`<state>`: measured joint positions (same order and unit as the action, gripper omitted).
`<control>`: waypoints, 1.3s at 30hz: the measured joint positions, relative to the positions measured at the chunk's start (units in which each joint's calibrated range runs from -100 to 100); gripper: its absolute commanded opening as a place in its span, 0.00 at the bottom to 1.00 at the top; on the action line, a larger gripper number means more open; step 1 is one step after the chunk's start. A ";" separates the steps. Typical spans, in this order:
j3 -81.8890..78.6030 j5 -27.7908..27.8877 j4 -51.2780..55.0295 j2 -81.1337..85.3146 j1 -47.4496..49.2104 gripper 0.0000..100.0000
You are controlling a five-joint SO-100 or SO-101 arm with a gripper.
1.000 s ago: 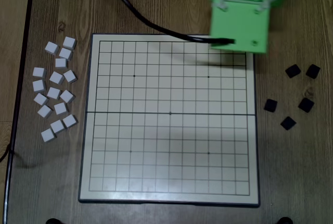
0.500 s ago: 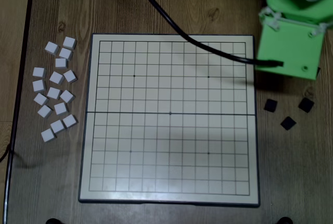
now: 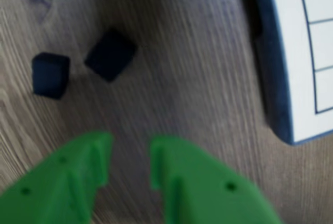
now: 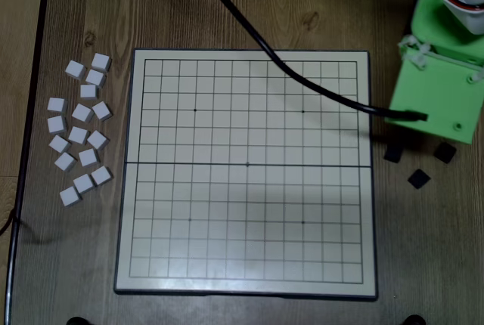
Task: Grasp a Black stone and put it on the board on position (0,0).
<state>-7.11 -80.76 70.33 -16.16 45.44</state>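
Green gripper [image 3: 130, 159] jaws stand slightly apart, empty, above the table [image 3: 182, 78] beside the board [image 3: 312, 52]; you are approaching, so advance toward the nearest Black stone [image 3: 111, 54] ahead-left.

Wood-grain table [image 4: 91, 7], matt green plastic end effector [image 3: 130, 169]

I see the green arm [image 4: 442, 75] right of the board [image 4: 246, 283], above three black tiles [image 4: 418, 179].
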 measured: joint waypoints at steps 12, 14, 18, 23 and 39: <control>3.40 -2.34 0.00 -3.93 1.51 0.06; 3.40 -2.64 0.00 -4.11 1.40 0.06; 3.40 -2.74 0.00 -4.38 1.29 0.06; 3.40 -2.74 0.00 -5.48 1.40 0.06; 3.40 -2.74 -1.82 -5.57 1.40 0.06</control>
<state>-3.71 -83.49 68.50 -21.74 46.85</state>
